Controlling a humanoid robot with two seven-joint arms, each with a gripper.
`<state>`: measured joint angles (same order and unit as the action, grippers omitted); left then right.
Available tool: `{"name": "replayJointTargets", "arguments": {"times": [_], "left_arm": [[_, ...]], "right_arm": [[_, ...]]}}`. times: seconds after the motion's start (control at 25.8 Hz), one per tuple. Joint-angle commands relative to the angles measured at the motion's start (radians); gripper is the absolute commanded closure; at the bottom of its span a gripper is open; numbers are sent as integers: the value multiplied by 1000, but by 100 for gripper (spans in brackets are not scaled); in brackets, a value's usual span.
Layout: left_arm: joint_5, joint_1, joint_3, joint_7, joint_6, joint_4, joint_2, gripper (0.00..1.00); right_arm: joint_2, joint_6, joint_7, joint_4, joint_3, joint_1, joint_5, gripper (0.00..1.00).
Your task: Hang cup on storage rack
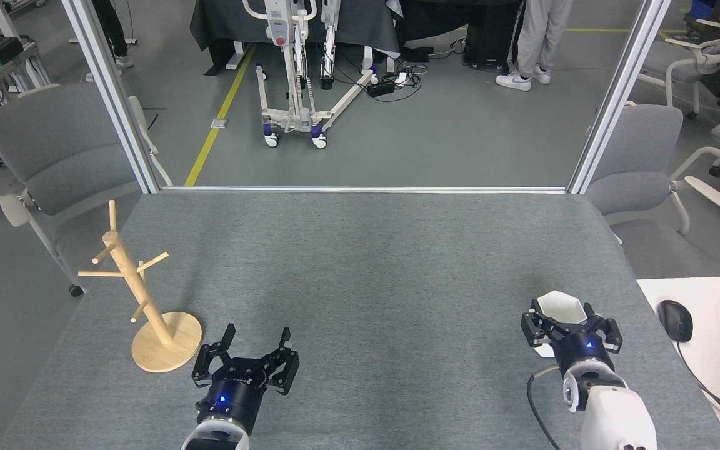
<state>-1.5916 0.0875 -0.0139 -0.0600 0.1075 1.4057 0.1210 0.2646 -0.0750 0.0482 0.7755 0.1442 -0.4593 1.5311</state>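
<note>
— Two grippers over the grey worktop (pixel 360 262): how does each stand?
— Left gripper (pixel 255 351), fingers spread and empty, sits just right of the wooden mug tree (pixel 141 300), which stands at the near left.
— And the white faceted cup (pixel 560 307)?
— Near right, upright, not gripped, between the open fingers of the right gripper (pixel 569 325).

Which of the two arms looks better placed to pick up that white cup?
The right. Its gripper already sits around the cup, while the left gripper waits open and empty beside the storage rack, far from it.
</note>
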Motion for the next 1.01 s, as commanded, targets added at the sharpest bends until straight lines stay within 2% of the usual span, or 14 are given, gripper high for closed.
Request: {"name": "replayJointTargets", "arguments": {"times": [0.0,0.35,0.46,0.54,0.74,0.85,0.97], "left_arm": [[-1,0,0,0,0,-7,-1,1],[-1,0,0,0,0,-13,-3,1],[-1,0,0,0,0,-13,-4,1],[-1,0,-1,0,0,-13,-3,1],[-1,0,-1,0,0,-13,-1,1],[1,0,-1,0,0,-13,0,1],[1,0,-1,0,0,-13,2,1]], "right_arm": [[-2,0,1,-1,0,1,1,0],[-4,-2,2,-1,0,1,1,2],[-5,-2,4,-1,0,1,1,7],[-7,-5,10,-1,0,1,1,16],[-8,-20,21,-1,2,1,0,56],[-8,-35,21,-1,3,1,1,70],[-8,-40,19,-1,3,1,1,76]]}}
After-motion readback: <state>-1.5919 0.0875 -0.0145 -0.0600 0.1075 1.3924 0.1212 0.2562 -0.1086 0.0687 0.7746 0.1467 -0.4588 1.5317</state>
